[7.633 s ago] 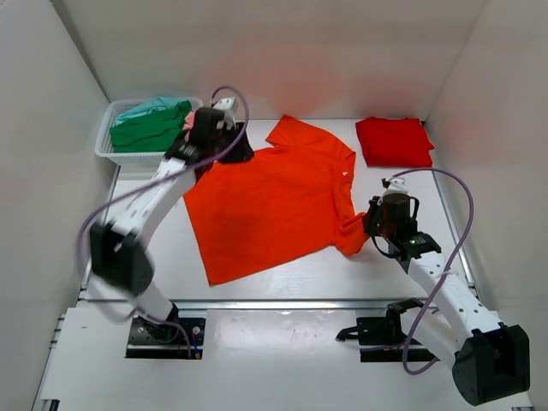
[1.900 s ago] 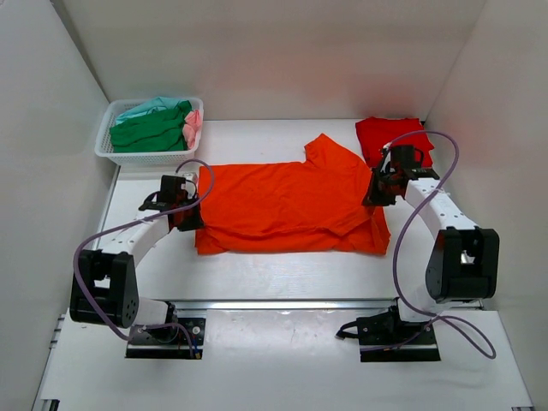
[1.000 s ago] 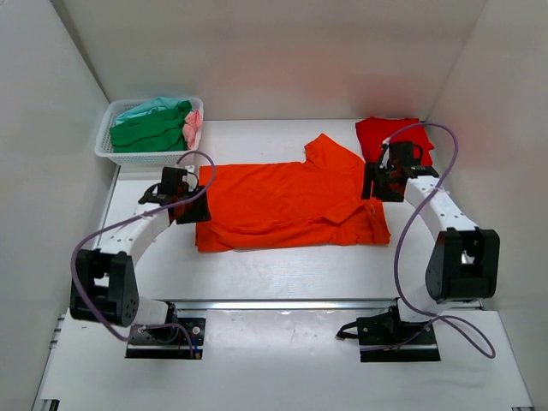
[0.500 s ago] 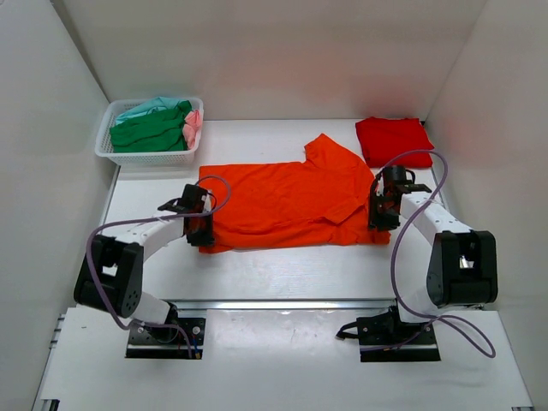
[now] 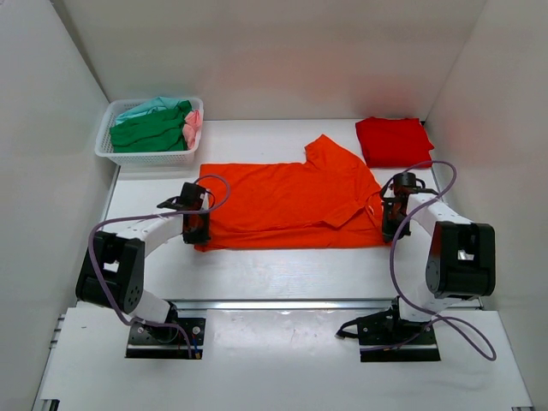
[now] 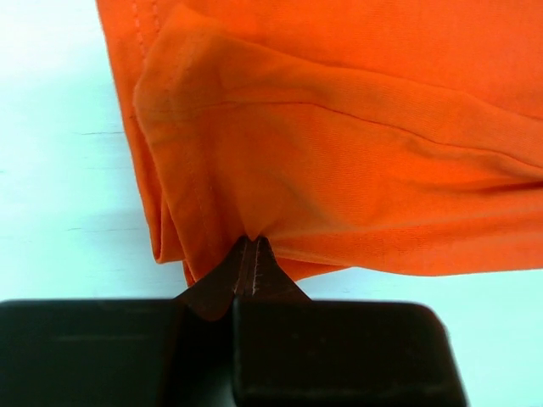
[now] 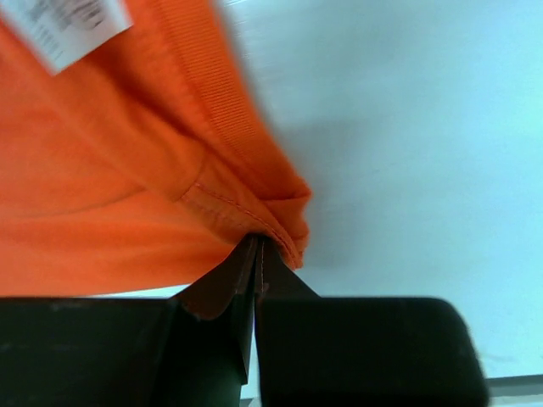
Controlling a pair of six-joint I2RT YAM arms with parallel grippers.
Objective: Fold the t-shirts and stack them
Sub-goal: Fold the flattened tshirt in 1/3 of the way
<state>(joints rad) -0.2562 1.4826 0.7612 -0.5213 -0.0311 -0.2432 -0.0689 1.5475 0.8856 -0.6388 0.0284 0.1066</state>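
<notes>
A bright orange t-shirt [image 5: 287, 201] lies folded lengthwise across the middle of the table, one sleeve pointing to the back. My left gripper [image 5: 196, 231] sits at the shirt's near left corner. In the left wrist view it [image 6: 252, 244] is shut, pinching a pucker of the orange t-shirt [image 6: 339, 161]. My right gripper [image 5: 388, 229] is at the near right corner. It [image 7: 257, 244] is shut on the stitched hem of the orange t-shirt [image 7: 110, 212]. A folded red t-shirt [image 5: 393, 141] rests at the back right.
A white mesh basket [image 5: 104, 145] at the back left holds green [image 5: 150, 130], teal [image 5: 145, 108] and pink [image 5: 193, 126] t-shirts. White walls close in the table on three sides. A white label [image 7: 72, 25] shows on the orange cloth.
Both grippers moved toward me along the shirt's short edges to its near corners and went from open to shut on the orange cloth.
</notes>
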